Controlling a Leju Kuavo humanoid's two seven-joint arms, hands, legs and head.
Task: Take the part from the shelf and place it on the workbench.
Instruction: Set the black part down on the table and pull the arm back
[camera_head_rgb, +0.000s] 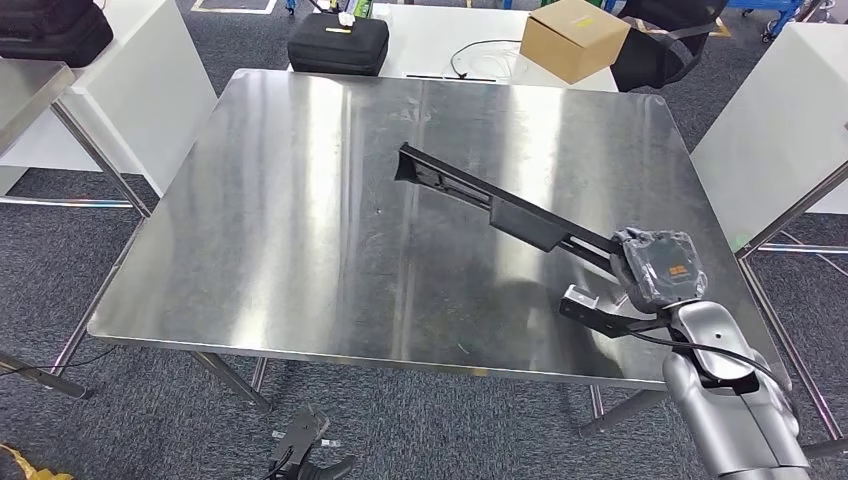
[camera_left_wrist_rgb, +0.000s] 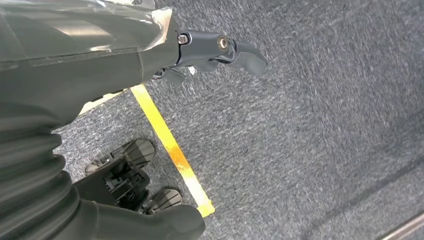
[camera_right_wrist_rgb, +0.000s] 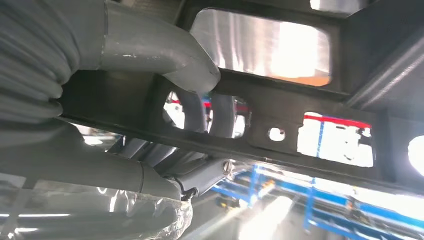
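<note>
Over the right half of the workbench (camera_head_rgb: 300, 200), a long black part (camera_head_rgb: 500, 208) is held by the right hand (camera_head_rgb: 655, 268). The part is a flat, narrow plastic piece, matte black, with a flared end near the bench centre and a slimmer slotted stem running back to the hand. It is angled across the steel top, flared end toward the middle, near end at the hand close to the bench's right front corner. Whether the far end touches the surface cannot be told. A second black bracket-like section (camera_head_rgb: 600, 312) with a pale tip is seen just below the hand; whether it is joined to the same part cannot be told.

In the right wrist view the part (camera_right_wrist_rgb: 280, 107) is seen as a black frame with rectangular cut-outs and a small round hole. The right hand (camera_right_wrist_rgb: 165, 95) is closed around one bar of it: the thick grey thumb is laid over one side, darker fingers (camera_right_wrist_rgb: 192, 107) are wrapped on the other and seen through the openings.

The left hand (camera_left_wrist_rgb: 210, 50) is seen above grey carpet (camera_left_wrist_rgb: 325, 125) with a yellow tape line (camera_left_wrist_rgb: 172, 147). Nothing is held; its fingers are loosely extended and apart.

Beyond the bench, a black case (camera_head_rgb: 338, 42) and a cardboard box (camera_head_rgb: 573, 38) are set on a white table (camera_head_rgb: 440, 40).
</note>
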